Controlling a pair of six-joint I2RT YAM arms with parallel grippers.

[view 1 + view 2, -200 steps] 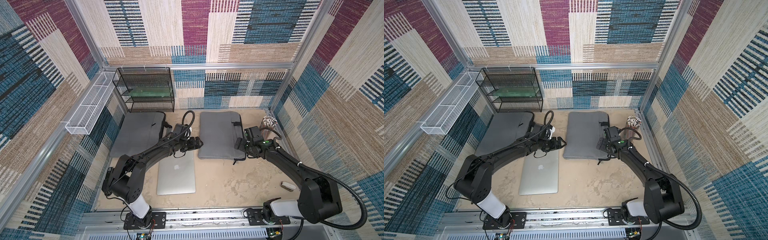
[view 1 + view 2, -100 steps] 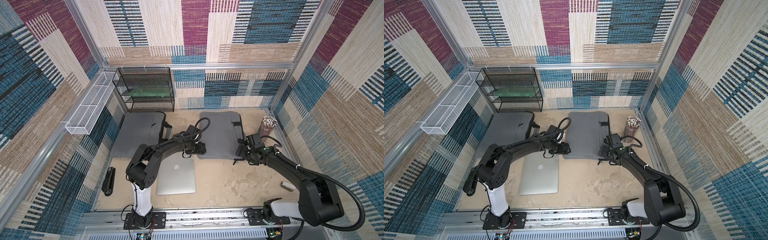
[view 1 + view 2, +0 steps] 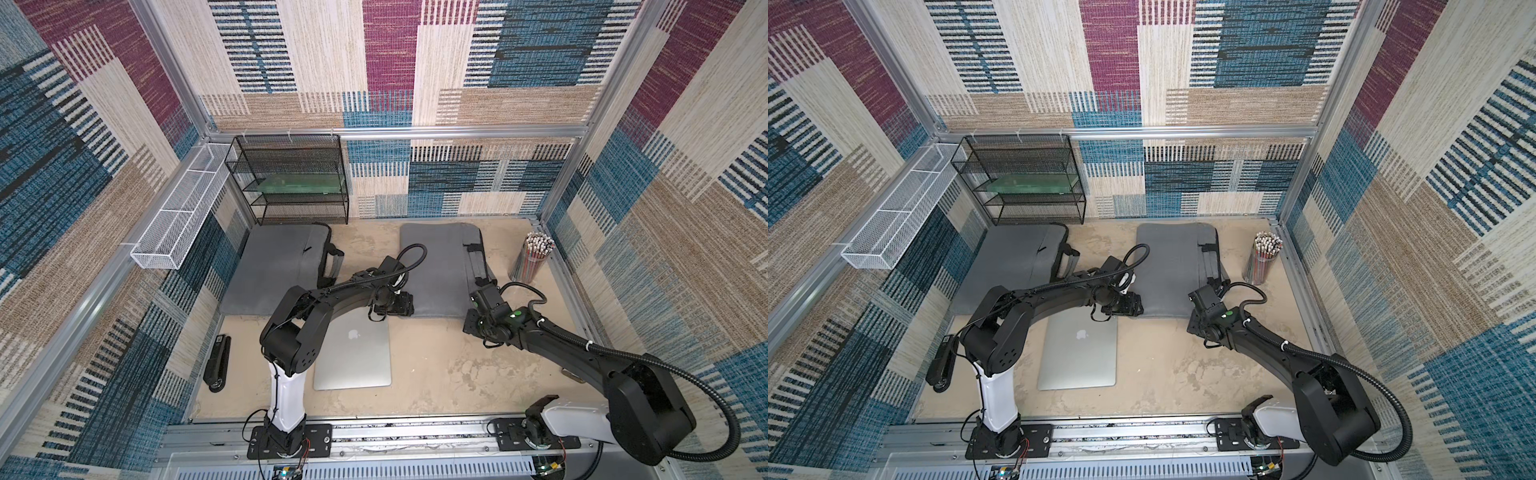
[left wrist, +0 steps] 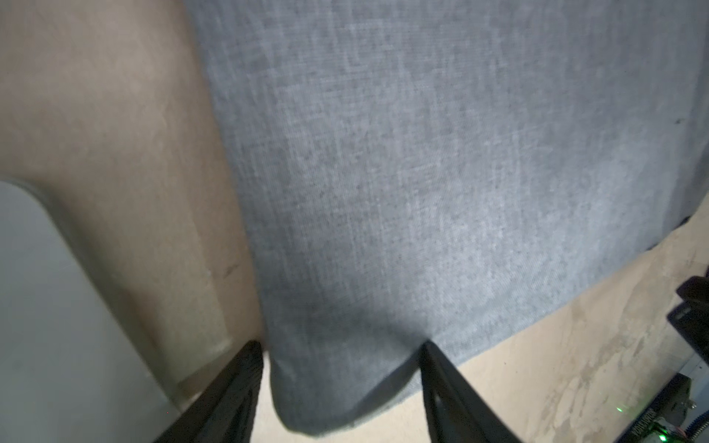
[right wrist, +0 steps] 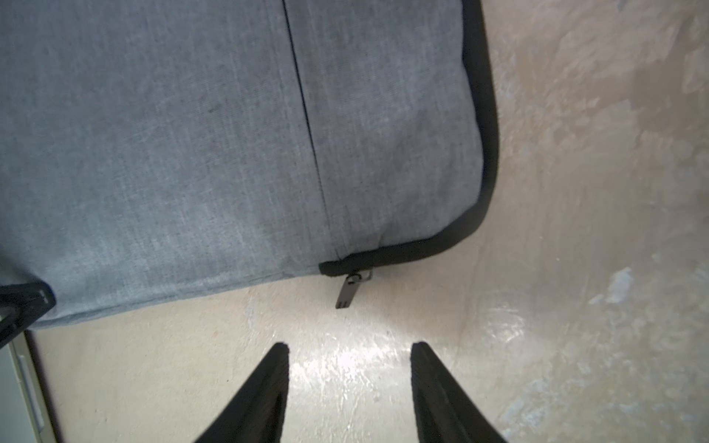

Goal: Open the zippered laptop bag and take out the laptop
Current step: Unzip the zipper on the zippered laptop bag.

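The grey zippered laptop bag (image 3: 436, 266) (image 3: 1171, 266) lies flat at centre-right, its black zipper band running round the right side. My left gripper (image 3: 409, 309) (image 4: 339, 345) is open at the bag's near-left corner (image 4: 326, 383), one finger on each side of the corner without pinching it. My right gripper (image 3: 471, 326) (image 5: 349, 345) is open over bare table just short of the near-right corner. The zipper pull (image 5: 349, 291) lies on the table a little ahead of its fingertips. A closed silver laptop (image 3: 353, 353) (image 3: 1079, 349) lies in front of the bag.
A second grey bag (image 3: 282, 270) lies at the back left, below a black wire rack (image 3: 291, 183) and a white wire basket (image 3: 183, 216). A cup of pencils (image 3: 532, 257) stands by the right wall. A black stapler (image 3: 218, 368) lies at the left edge.
The left gripper has moved right and nearer, to the bag's near-left corner. The right gripper has slid along the bag's right side to its near-right corner. Both sets of jaws have narrowed.
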